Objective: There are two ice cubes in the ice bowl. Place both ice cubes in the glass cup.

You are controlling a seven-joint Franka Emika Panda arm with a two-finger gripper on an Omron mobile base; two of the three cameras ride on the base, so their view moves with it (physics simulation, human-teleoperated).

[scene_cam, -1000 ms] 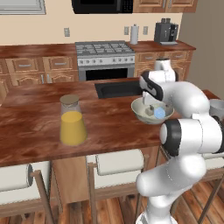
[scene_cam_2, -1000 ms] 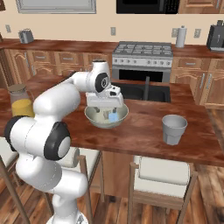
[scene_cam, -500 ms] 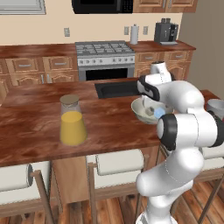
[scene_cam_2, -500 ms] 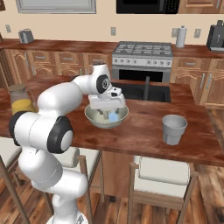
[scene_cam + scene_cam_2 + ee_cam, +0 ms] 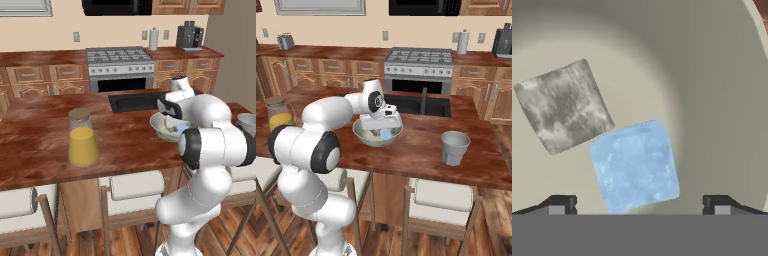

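The ice bowl (image 5: 363, 131) (image 5: 159, 125), pale and round, sits on the wooden island counter. Two ice cubes lie touching on its floor: a bluish one (image 5: 634, 167) (image 5: 386, 134) and a greyer one (image 5: 562, 106) up and to the left of it. My gripper (image 5: 637, 205) (image 5: 384, 126) points down into the bowl, open, with its fingertips (image 5: 559, 204) on either side of the bluish cube and nothing held. The glass cup (image 5: 455, 147) (image 5: 248, 122) stands upright on the counter to the bowl's right, apart from it.
A cork-lidded carafe of orange juice (image 5: 82, 140) (image 5: 278, 115) stands on the counter's left part. A dark sink (image 5: 421, 105) lies behind the bowl. Stools (image 5: 132, 187) are tucked under the counter's near edge.
The arm's elbow has shifted a little while the hand stayed over the bowl. The jaws have stayed open and the cubes have not moved.
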